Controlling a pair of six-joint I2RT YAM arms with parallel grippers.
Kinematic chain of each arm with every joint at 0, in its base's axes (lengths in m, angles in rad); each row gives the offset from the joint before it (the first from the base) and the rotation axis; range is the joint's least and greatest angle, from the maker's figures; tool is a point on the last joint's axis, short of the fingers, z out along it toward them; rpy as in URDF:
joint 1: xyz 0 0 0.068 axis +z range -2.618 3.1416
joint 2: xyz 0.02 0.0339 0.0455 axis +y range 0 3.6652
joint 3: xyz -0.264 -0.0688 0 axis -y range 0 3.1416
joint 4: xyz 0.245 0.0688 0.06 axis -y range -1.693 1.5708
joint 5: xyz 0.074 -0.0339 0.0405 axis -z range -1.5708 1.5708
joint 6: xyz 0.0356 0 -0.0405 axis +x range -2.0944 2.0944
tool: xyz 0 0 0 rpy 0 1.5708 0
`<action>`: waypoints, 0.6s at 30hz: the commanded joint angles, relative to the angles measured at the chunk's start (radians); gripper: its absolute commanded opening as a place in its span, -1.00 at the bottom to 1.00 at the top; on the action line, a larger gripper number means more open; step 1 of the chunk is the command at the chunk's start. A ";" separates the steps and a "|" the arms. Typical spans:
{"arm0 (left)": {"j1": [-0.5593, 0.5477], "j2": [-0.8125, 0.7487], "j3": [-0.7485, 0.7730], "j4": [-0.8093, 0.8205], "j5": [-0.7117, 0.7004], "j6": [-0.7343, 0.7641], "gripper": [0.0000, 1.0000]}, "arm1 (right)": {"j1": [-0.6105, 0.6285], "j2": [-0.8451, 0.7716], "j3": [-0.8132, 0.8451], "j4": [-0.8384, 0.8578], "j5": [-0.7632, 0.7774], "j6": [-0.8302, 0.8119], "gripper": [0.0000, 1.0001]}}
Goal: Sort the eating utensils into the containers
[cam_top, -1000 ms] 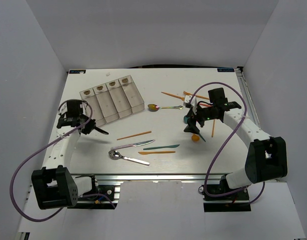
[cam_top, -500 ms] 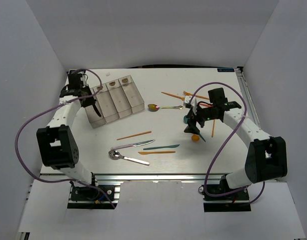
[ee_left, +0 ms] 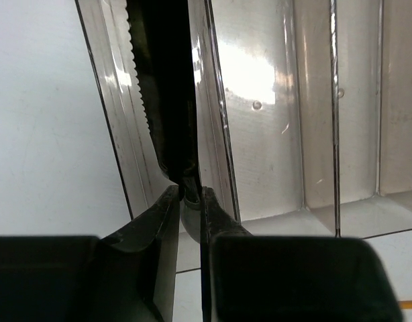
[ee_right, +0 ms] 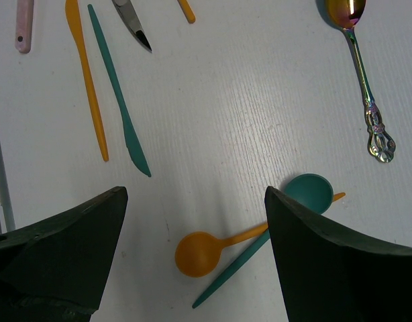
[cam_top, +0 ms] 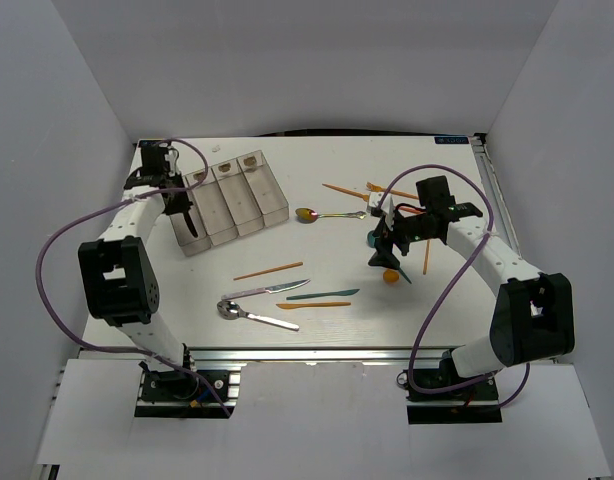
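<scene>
The containers (cam_top: 227, 195) are clear bins joined in a row at the back left. My left gripper (cam_top: 179, 202) hangs over the leftmost bin, shut on a black serrated knife (ee_left: 167, 87). In the left wrist view the blade points up along that bin (ee_left: 112, 121), with the left gripper (ee_left: 190, 196) pinching its handle end. My right gripper (cam_top: 387, 250) stands open above an orange spoon (ee_right: 206, 253) and a teal spoon (ee_right: 306, 194) that cross on the table. In the right wrist view both spoons lie between the wide fingers of the right gripper (ee_right: 196, 201), and neither is touched.
Loose on the table: an iridescent spoon (cam_top: 322, 214), an orange stick (cam_top: 268, 270), a pink-handled metal knife (cam_top: 267, 290), a teal knife (cam_top: 324, 295), an orange knife (cam_top: 314, 305) and a metal spoon (cam_top: 252, 315). More orange pieces (cam_top: 387, 190) lie behind the right gripper.
My left arm has swung from the table's left side up to the containers, carrying the black knife over the leftmost bin. The right arm has not moved.
</scene>
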 commanded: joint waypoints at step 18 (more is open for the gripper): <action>0.007 -0.231 -0.073 -0.013 0.091 -0.126 0.52 | -0.006 -0.004 0.079 0.016 0.046 0.039 0.79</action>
